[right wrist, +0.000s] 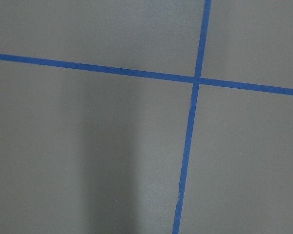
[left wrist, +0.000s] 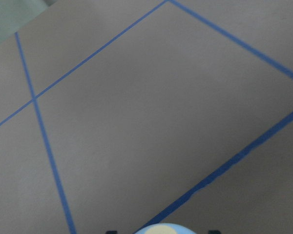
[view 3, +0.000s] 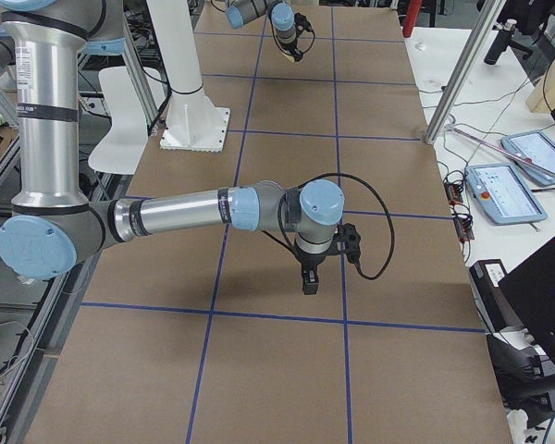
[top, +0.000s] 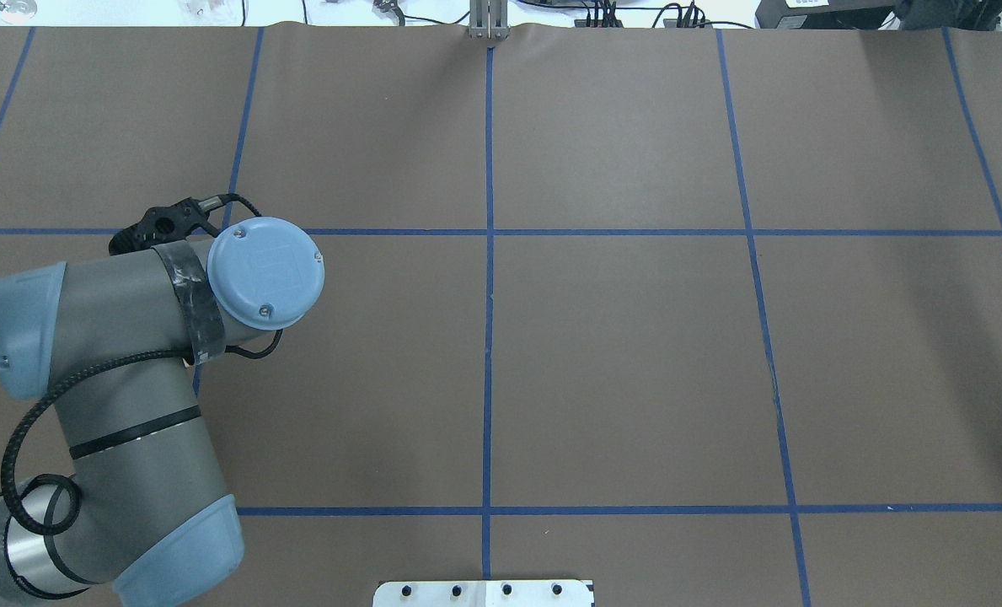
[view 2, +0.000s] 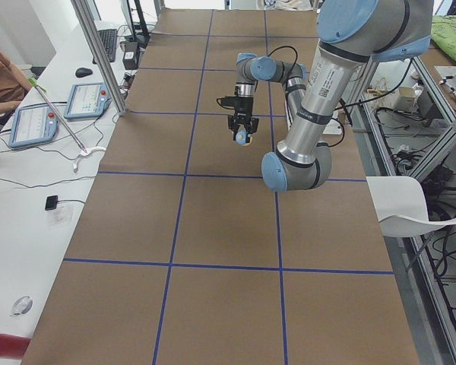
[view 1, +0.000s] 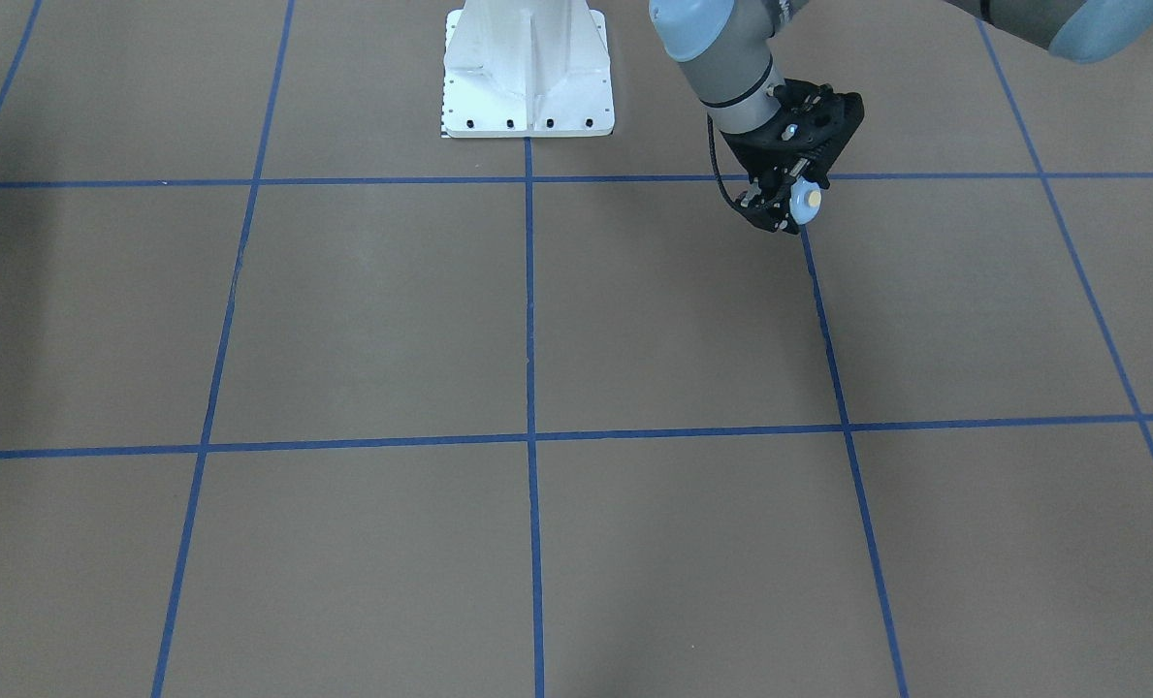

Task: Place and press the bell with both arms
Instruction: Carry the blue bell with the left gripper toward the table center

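Observation:
My left gripper [view 1: 795, 202] is shut on the small light-blue bell [view 1: 808, 201] and holds it well above the brown table, tilted, with its cream button facing away from the robot. The bell's top edge shows at the bottom of the left wrist view [left wrist: 161, 229]. The exterior left view shows the same grip [view 2: 243, 134]. In the overhead view the left arm [top: 130, 337] hides the gripper and the bell. My right gripper [view 3: 309, 280] points down high over the table near a blue tape line. It shows only in the exterior right view, so I cannot tell whether it is open or shut.
The white bolted pedestal [view 1: 528, 87] stands at the robot's side of the table. Blue tape lines [top: 489, 337] divide the brown surface into squares. A metal post [view 2: 99, 53] and tablets [view 2: 34, 122] stand on the side bench.

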`<state>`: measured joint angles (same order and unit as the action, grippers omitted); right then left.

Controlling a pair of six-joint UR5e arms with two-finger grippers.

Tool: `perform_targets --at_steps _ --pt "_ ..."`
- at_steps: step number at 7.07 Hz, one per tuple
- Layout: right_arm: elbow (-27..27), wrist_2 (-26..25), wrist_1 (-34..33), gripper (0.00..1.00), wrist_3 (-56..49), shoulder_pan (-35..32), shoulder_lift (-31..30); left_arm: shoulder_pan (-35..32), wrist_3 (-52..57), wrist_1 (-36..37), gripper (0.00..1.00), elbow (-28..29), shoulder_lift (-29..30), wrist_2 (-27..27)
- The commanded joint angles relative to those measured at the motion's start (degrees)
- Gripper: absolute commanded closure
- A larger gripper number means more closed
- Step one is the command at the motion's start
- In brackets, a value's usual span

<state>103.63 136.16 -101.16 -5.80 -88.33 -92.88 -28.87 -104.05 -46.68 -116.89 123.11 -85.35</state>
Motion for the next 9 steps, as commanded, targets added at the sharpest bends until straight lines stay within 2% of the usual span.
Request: perform_targets --at_steps 1,2,4,6,7,8,9 --pt "0.08 0.07 -0.09 0.00 0.00 0.00 -0.02 0.04 14.09 -17.32 1.00 0.34 0.03 8.77" --pt "0.17 0.07 0.00 0.00 0.00 0.00 0.15 0.30 17.88 -25.92 1.00 1.04 -0.32 10.89" --pt "-0.01 0.15 0.00 0.00 0.00 0.00 0.42 4.59 25.28 -45.69 1.00 9.53 -0.50 20.44" --pt "-0.18 0.07 0.00 0.00 0.00 0.09 0.50 7.50 29.92 -61.44 1.00 16.56 -0.59 25.90" --pt "-0.18 0.07 0.00 0.00 0.00 0.00 0.50 8.82 33.96 -74.40 1.00 23.74 -0.50 26.55" --pt "-0.27 0.07 0.00 0.00 0.00 0.09 0.42 9.79 35.40 -83.75 1.00 29.20 -0.15 27.77" --pt "-0.27 0.07 -0.09 0.00 0.00 0.09 0.42 10.84 35.32 -86.19 1.00 32.65 2.03 30.14"
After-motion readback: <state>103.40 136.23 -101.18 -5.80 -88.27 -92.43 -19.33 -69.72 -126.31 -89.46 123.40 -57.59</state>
